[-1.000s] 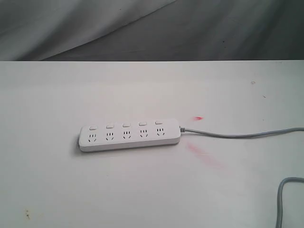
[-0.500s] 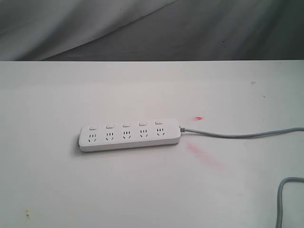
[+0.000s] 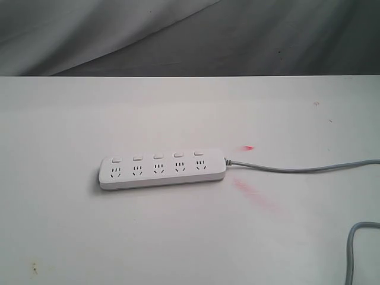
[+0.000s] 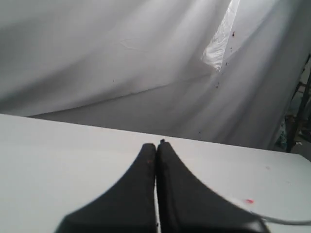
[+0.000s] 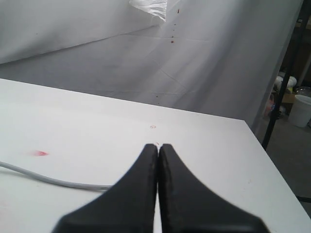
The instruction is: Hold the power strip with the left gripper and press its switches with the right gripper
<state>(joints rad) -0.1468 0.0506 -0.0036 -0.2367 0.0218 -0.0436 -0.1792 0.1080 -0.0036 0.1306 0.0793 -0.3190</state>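
Note:
The white power strip lies flat on the white table, left of centre in the exterior view. Its five switches form a row along the far edge, each above a socket set. A thin grey cord runs off to the right from its right end. Neither arm shows in the exterior view. My left gripper is shut with nothing in it, over bare table. My right gripper is also shut and empty, with the grey cord passing beside it. A bit of the strip's right end shows in the left wrist view.
A second loop of grey cord curls at the table's front right corner. Red marks stain the table to the right of the strip. A grey cloth backdrop hangs behind the far table edge.

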